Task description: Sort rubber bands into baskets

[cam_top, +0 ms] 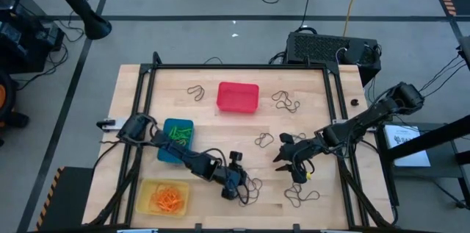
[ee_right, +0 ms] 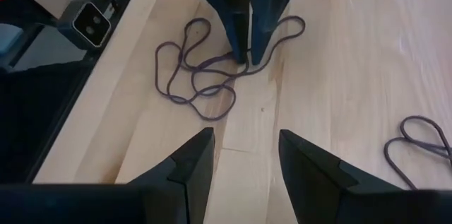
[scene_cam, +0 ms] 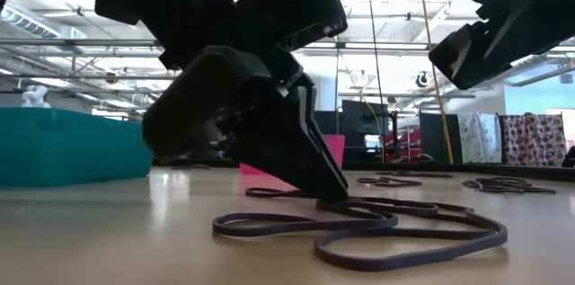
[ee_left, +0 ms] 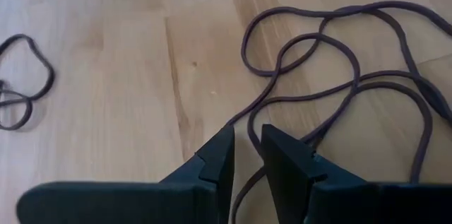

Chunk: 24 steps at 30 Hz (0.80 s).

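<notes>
The left gripper (ee_left: 246,155), fingers narrowly parted, is being pressed onto dark rubber bands (ee_left: 339,75) near the table's front edge; several tangled loops risk being lifted together; the right gripper (ee_right: 244,155) is hovering open nearby.

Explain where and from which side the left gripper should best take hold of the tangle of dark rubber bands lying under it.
Probably from straight above, on the strand by the left gripper. The dark rubber bands lie flat on the table as thin overlapping loops, so only fingertips touching the wood either side of a strand could pinch it. The fingers already straddle one, slightly apart.
</notes>
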Available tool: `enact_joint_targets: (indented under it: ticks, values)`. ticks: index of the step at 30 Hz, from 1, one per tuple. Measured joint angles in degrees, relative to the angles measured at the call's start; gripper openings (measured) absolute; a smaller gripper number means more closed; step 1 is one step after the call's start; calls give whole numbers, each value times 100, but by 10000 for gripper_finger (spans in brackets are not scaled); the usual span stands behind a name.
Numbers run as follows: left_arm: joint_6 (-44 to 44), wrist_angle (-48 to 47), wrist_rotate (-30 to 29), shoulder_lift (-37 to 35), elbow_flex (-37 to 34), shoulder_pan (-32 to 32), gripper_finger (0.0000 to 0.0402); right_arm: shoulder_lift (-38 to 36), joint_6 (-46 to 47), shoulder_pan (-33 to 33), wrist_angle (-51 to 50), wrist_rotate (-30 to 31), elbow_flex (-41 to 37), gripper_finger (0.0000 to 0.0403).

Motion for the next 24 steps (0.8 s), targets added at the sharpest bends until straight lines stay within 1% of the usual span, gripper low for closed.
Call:
enact_joint_targets:
  ticks: [4,8,11,15,17,20,22,24]
  values:
    - [56,-75,20,3,5,47,82,0,-1,8,-74,4,-1,153]
    - [85,-245,196,-37,18,101,82,0,2,8,-91,9,-40,153]
    - [317,-117,25,-160,-9,123,82,0,17,8,-75,13,-164,153]
    - [321,-83,-31,-531,3,173,82,4,330,8,-48,156,-355,153]
    - [244,-306,138,-653,16,185,82,4,560,8,-89,281,-463,153]
    - [-13,-634,495,-652,-2,184,82,4,808,8,-21,311,-642,153]
    - [-169,-844,552,-653,-2,186,82,7,851,8,55,313,-748,153]
    - [-279,-830,557,-570,2,199,82,9,853,15,297,310,-847,153]
